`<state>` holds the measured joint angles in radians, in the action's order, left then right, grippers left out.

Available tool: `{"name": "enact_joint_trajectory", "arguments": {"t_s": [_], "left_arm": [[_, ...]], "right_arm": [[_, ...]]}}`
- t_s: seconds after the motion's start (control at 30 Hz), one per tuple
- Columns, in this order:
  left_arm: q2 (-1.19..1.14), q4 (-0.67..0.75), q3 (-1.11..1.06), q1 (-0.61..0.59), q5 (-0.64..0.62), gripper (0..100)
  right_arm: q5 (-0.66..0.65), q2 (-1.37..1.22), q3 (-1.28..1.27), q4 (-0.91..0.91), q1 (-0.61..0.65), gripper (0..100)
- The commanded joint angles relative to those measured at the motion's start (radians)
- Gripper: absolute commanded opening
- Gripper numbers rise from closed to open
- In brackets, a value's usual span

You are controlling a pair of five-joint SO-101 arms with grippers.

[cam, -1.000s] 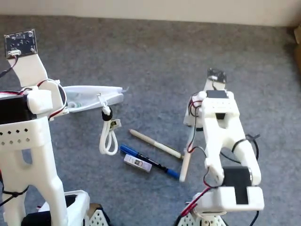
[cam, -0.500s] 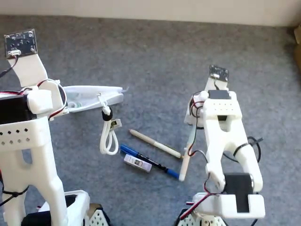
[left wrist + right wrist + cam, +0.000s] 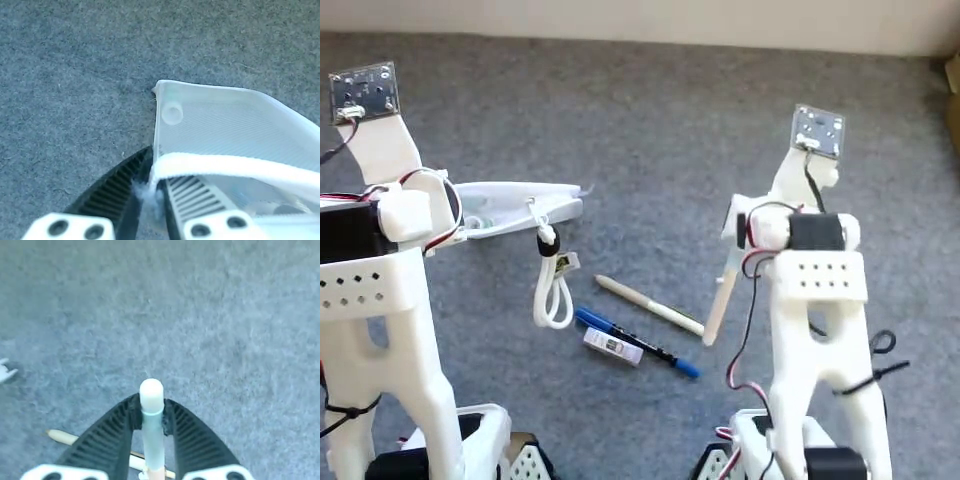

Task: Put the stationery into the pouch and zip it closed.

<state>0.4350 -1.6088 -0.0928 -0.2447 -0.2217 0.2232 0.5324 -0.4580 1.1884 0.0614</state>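
A translucent white zip pouch point(image 3: 515, 208) stretches out low over the grey carpet point(image 3: 650, 130), one end pinched in the left gripper point(image 3: 149, 172); its white cord loop point(image 3: 552, 292) trails toward the loose stationery. A slim cream pen point(image 3: 650, 305) lies slanted just beside a blue pen point(image 3: 638, 345), which touches a small white block point(image 3: 611, 346); a pale, round-capped pen point(image 3: 151, 412) stands tilted, clamped in the right gripper point(image 3: 151, 407), its lower end near the cream pen.

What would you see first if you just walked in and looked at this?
Probably the right end effector shut on a pale pen, holding it tilted beside the loose pens. Next, the left end effector pinching the white pouch by its edge, with a blue pen and a beige pen lying between the arms.
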Motion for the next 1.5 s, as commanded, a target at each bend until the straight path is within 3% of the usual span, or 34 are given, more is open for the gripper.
{"name": "enact_joint_trajectory", "arguments": {"t_s": [0.0, 0.57, 0.83, 1.13, 1.47], "left_arm": [[-0.019, 0.011, -0.019, 0.016, -0.011, 1], [-0.019, 0.005, -0.019, 0.016, -0.011, 1], [-0.019, 0.005, -0.019, 0.016, -0.012, 1], [-0.019, 0.005, -0.019, 0.016, -0.012, 1], [-0.019, 0.005, -0.019, 0.016, -0.012, 1]], "right_arm": [[-0.014, 0.117, 0.051, -0.018, 0.002, 0.5], [-0.014, 0.479, 0.061, -0.041, 0.318, 0.5], [-0.014, 0.552, 0.054, -0.337, 0.479, 0.5], [-0.014, 0.552, 0.058, -0.483, 0.688, 0.5], [-0.014, 0.536, 0.007, -0.819, 0.725, 0.5]]}}
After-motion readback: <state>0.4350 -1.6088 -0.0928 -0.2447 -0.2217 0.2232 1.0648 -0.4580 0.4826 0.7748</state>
